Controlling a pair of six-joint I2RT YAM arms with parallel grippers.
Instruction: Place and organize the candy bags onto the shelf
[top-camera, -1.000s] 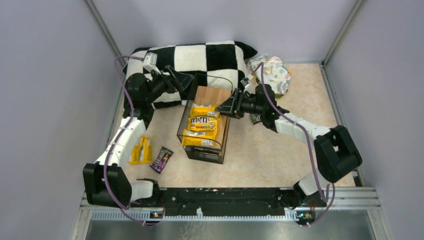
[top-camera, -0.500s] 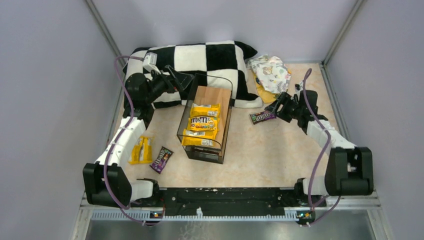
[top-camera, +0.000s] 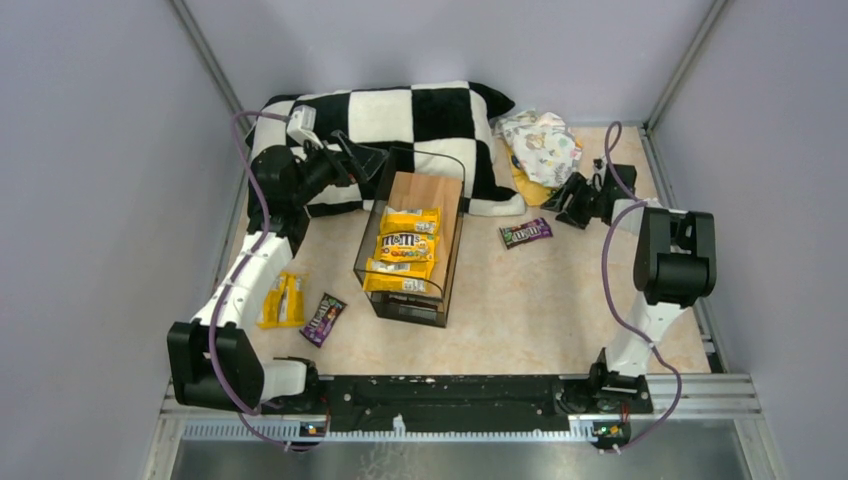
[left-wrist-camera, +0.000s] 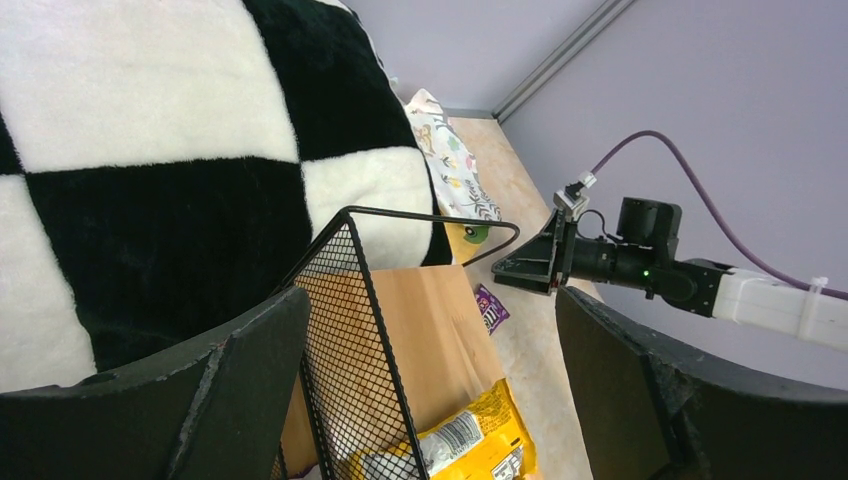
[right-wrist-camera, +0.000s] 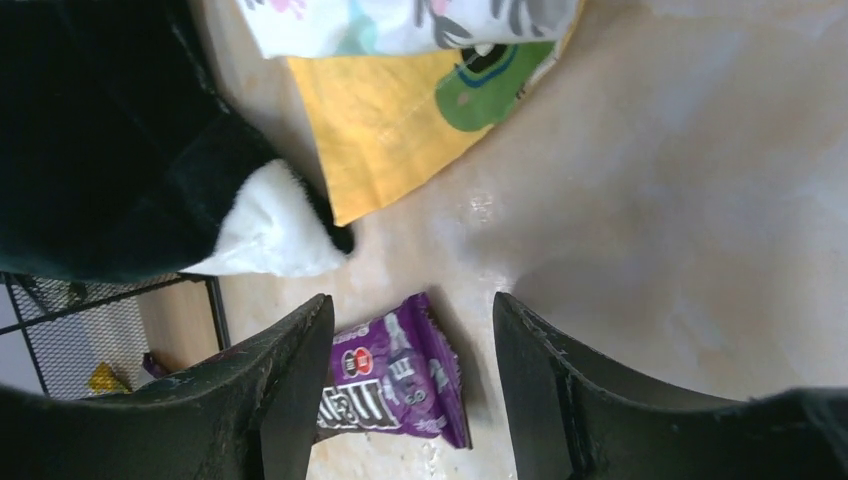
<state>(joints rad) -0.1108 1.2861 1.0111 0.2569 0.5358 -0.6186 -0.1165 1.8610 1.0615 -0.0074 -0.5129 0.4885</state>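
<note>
On table (top-camera: 540, 300), 3 o'clock of shelf (top-camera: 425, 190): purple candy bag (top-camera: 526, 232) flat, long axis 8-to-2, just beside right pincer (top-camera: 565, 208), at its 8 o'clock. That pincer apart, empty, nearer arm; left pincer (top-camera: 370, 160) apart, at shelf's 11 o'clock corner.

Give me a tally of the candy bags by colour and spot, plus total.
Yellow bags on the shelf: 3
Yellow bags on the table: 2, apparently, side by side
Dark purple bags on the table: 2
Total: 7
</note>
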